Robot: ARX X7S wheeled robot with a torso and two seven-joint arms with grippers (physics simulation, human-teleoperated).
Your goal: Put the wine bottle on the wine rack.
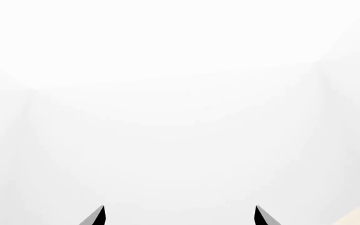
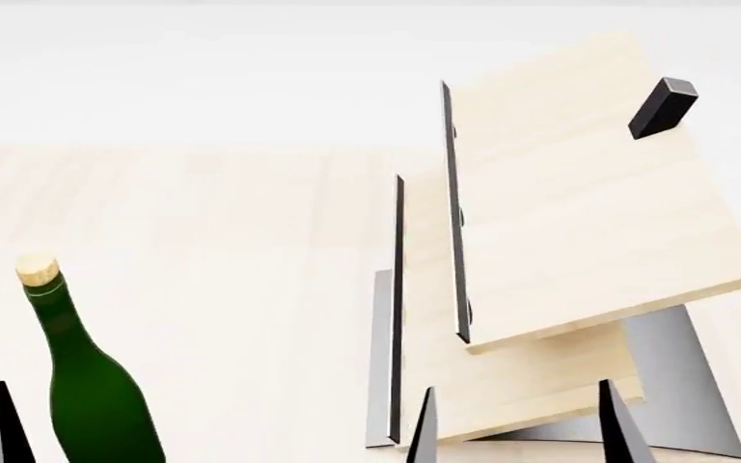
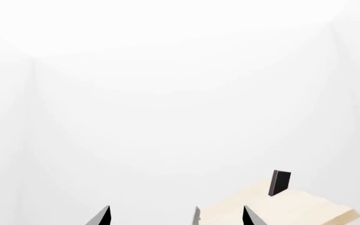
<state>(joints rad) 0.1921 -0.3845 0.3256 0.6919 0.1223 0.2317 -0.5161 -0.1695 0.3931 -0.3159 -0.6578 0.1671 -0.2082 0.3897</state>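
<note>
At the near edge of the head view, two dark pointed fingertips of the right gripper (image 2: 521,424) rise well apart, so its jaws stand open with nothing between them, in front of the lower board of the wine rack. Only one dark fingertip of the left gripper (image 2: 4,424) shows in that view, just left of the bottle; in the left wrist view its two tips (image 1: 180,216) stand wide apart over blank white, open and empty. The tall slim dark green glass wine bottle (image 2: 94,386) with its pale cork-coloured top stands upright on the pale wooden tabletop (image 2: 216,251), well left of the rack. The wine rack (image 2: 563,241), two slanted pale wood boards with thin dark edges on a curved grey metal base, fills the right side, a small black block (image 2: 662,107) at the upper board's far corner. Beyond lies plain white wall (image 2: 216,68).
</note>
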